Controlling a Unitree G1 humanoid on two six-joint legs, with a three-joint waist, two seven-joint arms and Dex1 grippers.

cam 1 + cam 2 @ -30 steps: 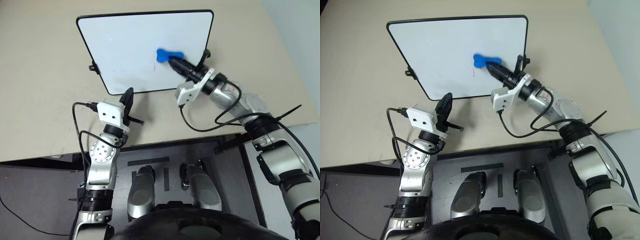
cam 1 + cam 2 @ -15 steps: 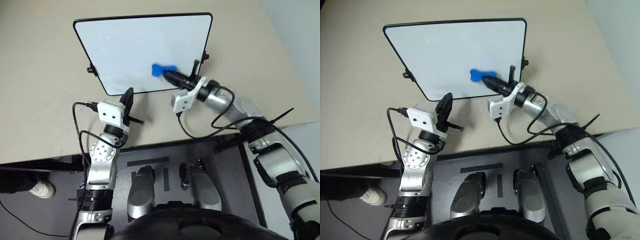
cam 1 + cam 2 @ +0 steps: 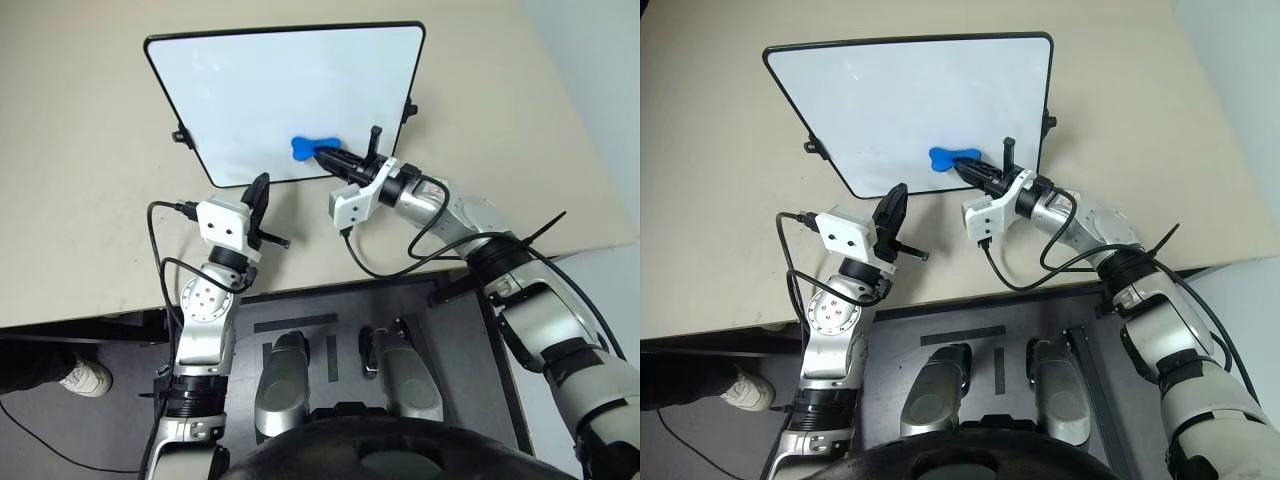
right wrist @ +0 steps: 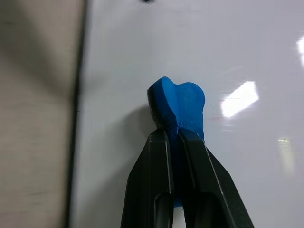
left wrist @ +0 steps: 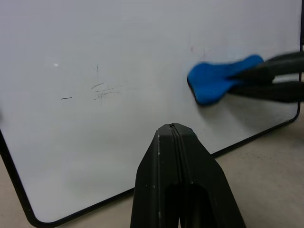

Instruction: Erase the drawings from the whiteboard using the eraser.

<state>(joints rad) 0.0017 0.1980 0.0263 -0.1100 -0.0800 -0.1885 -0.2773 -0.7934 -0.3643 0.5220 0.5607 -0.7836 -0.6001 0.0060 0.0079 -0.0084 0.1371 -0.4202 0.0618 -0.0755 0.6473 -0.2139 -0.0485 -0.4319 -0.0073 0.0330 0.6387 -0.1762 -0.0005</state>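
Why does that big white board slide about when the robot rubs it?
The whiteboard probably slides easily: it stands tilted on the smooth table. It looks thin and likely light. Its flat shape suggests stiffness, so the eraser in the right tool would shift it, not bend it.

The near end of the eraser (image 4: 179, 111) is hidden between the fingers of the right pincer (image 4: 174, 137). Any red drawings on the whiteboard (image 3: 260, 80) are too faint to make out from the head views; beside the eraser only a faint reddish speck (image 5: 192, 48) shows. The whiteboard is cut off by the edges in both wrist views. A shoe (image 3: 80, 377) on the floor shows only partly under the bench (image 3: 80, 200).
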